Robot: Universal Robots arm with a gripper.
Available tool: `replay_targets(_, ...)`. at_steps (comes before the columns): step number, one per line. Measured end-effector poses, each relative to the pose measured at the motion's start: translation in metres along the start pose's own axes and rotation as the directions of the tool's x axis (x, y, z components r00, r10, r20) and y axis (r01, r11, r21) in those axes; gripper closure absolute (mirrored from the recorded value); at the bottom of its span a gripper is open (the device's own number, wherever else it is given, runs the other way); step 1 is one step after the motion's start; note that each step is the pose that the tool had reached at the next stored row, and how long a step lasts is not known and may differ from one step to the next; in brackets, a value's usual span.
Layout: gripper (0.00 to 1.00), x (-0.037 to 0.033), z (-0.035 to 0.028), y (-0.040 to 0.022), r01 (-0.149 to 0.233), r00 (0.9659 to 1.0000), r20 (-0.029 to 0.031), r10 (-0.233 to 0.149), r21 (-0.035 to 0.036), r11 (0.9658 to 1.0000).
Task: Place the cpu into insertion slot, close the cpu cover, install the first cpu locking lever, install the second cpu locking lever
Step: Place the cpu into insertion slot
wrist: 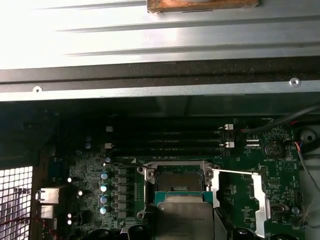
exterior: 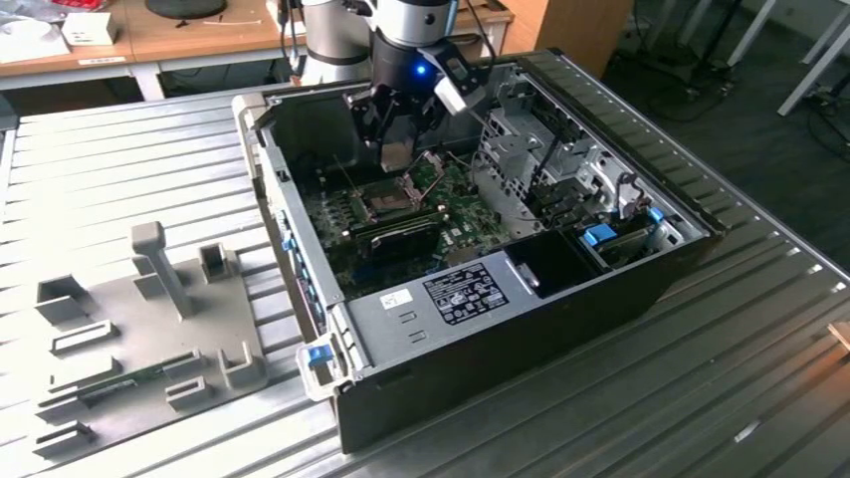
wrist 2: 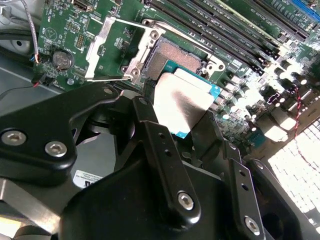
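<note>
Clamping cpu (wrist 2: 182, 102) w/ end effector (wrist 2: 179, 116) | cpu near insertion slot (wrist 2: 172, 57), not seated | slot uncovered

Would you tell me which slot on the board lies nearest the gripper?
The square insertion slot, by the held cpu; the long memory slots lie farther off.

1. In the second wrist view, the end effector's (wrist 2: 180, 117) black fingers (wrist 2: 150, 135) hide the near edge of the cpu (wrist 2: 182, 100).
2. The cpu blocks part of the insertion slot (wrist 2: 170, 57).
3. In the first wrist view, the picture's edge cuts the cpu off.
4. The table (exterior: 743, 378) runs past the exterior view's edges.
</note>
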State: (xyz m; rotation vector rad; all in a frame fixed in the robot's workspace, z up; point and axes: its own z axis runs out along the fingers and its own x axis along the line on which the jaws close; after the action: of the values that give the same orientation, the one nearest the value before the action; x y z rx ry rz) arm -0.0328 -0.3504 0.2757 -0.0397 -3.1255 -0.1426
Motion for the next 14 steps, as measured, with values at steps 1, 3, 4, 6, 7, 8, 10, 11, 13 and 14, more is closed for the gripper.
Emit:
replay_targets(1, 0.46, 0.0, 0.0015, -0.0001, 0.0, 1.0, 0.0001, 0.0, 0.0, 1.0)
replay_targets(3, 0.46, 0.0, 0.0049, -0.0004, 0.0, 1.0, 0.0004, 0.0, 0.0008, 1.0)
replay_targets(4, 0.46, -0.0001, 0.0067, -0.0006, 0.0, 1.0, 0.0006, 0.0, 0.0014, 1.0)
replay_targets(6, 0.46, 0.0001, 0.0102, -0.0009, 0.0, 1.0, 0.0013, 0.0, 0.0027, 1.0)
replay_targets(7, 0.46, 0.0001, 0.012, -0.0011, 0.0, 1.0, 0.0018, 0.0, 0.003, 1.0)
replay_targets(8, 0.46, 0.0002, 0.0138, -0.0012, 0.0, 1.0, 0.0023, 0.0, 0.0034, 1.0)
replay_targets(10, 0.46, 0.0003, 0.0174, -0.0016, 0.0, 1.0, 0.0031, 0.0, 0.0039, 1.0)
replay_targets(11, 0.46, 0.0004, 0.0192, -0.0018, 0.0, 1.0, 0.0036, 0.0, 0.004, 1.0)
replay_targets(13, 0.46, 0.0004, 0.023, -0.0021, 0.0, 1.0, 0.0044, 0.0, 0.0042, 1.0)
replay_targets(14, 0.46, 0.0004, 0.0248, -0.0022, 0.0, 1.0, 0.0047, 0.0, 0.0044, 1.0)
